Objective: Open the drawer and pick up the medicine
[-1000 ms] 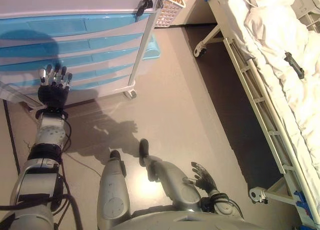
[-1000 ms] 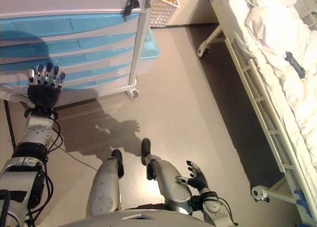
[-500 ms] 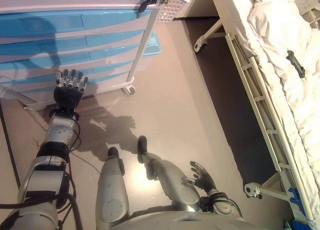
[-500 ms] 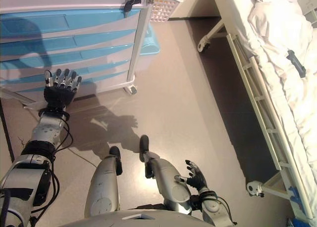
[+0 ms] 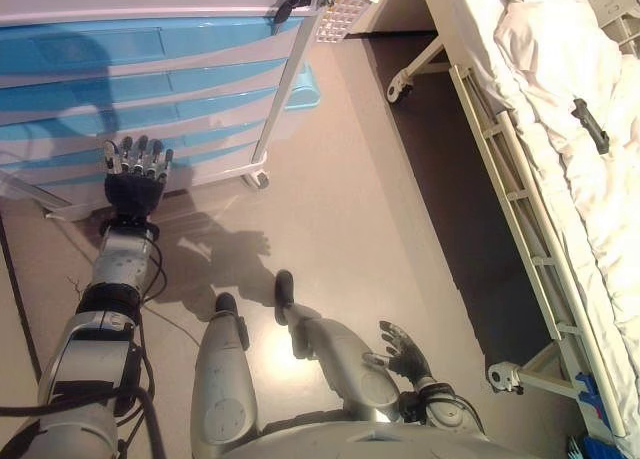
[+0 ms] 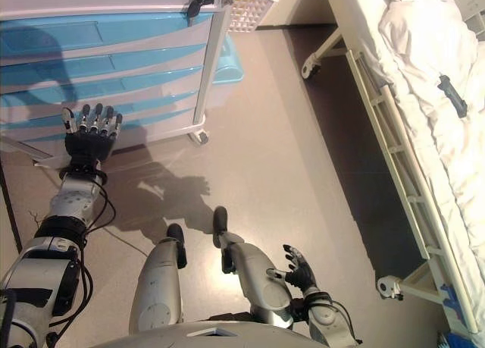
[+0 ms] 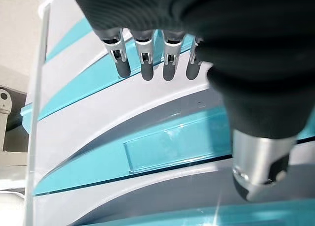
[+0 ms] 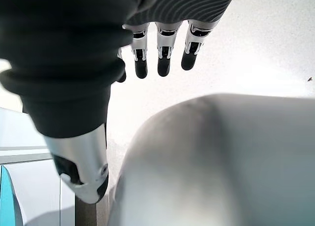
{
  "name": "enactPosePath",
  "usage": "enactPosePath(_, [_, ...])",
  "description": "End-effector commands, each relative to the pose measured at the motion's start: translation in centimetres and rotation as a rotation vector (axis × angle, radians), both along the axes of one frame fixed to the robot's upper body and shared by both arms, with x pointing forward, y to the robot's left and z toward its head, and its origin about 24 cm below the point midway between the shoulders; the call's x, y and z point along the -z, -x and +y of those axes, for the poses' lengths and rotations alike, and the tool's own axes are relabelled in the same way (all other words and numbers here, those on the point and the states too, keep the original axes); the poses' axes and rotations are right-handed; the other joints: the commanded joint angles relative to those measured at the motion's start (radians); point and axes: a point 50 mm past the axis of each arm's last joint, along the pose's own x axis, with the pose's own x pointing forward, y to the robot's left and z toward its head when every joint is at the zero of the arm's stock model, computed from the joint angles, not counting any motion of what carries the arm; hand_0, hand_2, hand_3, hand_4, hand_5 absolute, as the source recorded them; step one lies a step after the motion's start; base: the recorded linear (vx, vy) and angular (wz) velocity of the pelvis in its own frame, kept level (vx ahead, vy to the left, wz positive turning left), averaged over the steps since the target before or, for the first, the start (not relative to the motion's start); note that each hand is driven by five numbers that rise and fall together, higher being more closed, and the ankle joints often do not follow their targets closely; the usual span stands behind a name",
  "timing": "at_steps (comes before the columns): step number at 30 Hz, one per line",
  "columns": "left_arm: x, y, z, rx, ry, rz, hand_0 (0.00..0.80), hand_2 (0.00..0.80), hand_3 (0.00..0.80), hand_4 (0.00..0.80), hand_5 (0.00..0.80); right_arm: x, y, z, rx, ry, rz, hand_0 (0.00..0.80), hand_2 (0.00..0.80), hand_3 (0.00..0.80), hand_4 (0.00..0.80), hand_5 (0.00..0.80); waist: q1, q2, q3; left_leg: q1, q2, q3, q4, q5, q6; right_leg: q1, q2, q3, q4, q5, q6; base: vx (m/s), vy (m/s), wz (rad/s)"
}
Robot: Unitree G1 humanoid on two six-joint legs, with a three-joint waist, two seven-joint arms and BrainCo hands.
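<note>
A white cart with several light blue drawers (image 5: 150, 79) stands at the upper left, all drawers closed. My left hand (image 5: 133, 174) is open, fingers straight, raised in front of the lower drawers, close to them. In the left wrist view the fingers (image 7: 142, 48) point at the blue drawer fronts (image 7: 167, 142) without holding anything. My right hand (image 5: 403, 351) hangs low at my right side, open and empty. No medicine shows in any view.
A white mesh basket (image 5: 345, 9) with a yellow object hangs on the cart's right side. A hospital bed (image 5: 540, 129) with white bedding and a dark remote (image 5: 590, 126) runs along the right. Bare floor lies between cart and bed.
The camera shifted between one second ago and now. My left hand has stayed open in front of the lower drawers, edging slightly left in the last half second. The right hand has not moved.
</note>
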Motion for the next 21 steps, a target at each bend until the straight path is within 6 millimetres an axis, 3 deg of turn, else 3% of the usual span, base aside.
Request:
enactPosePath(1, [-5.7,-0.7,1.5,-0.033,-0.019,-0.235,0.000,0.000,0.000,0.000,0.000,-1.5,-1.1,2.0,-0.038,-0.084,-0.078,0.000,0.000,0.000,0.000,0.000,0.014,-0.043,0.021,-0.027,-0.014,-0.022,-0.069,0.065,-0.014,0.032,-0.028,0.040,0.037,0.021,0.041,0.000,0.000,0.00])
enactPosePath(10, [-10.1,-0.9,2.2,-0.042,-0.013,-0.443,0.000,0.000,0.000,0.000,0.000,-0.7,-0.1,1.8,-0.071,-0.077,-0.039,0.000,0.000,0.000,0.000,0.000,0.008,-0.050,0.011,-0.027,-0.010,-0.025,-0.051,0.057,-0.014,0.034,-0.028,0.039,0.043,0.019,0.043,0.033,0.009,0.00])
enactPosePath(21, [-14.7,-1.0,-0.1,0.118,-0.101,-0.655,0.000,0.000,0.000,0.000,0.000,0.3,1.7,1.7,-0.103,-0.069,0.024,0.000,0.000,0.000,0.000,0.000,0.009,-0.054,-0.004,-0.003,-0.013,-0.033,-0.038,0.052,-0.014,0.047,-0.031,0.033,0.061,0.019,0.049,0.063,0.003,0.01])
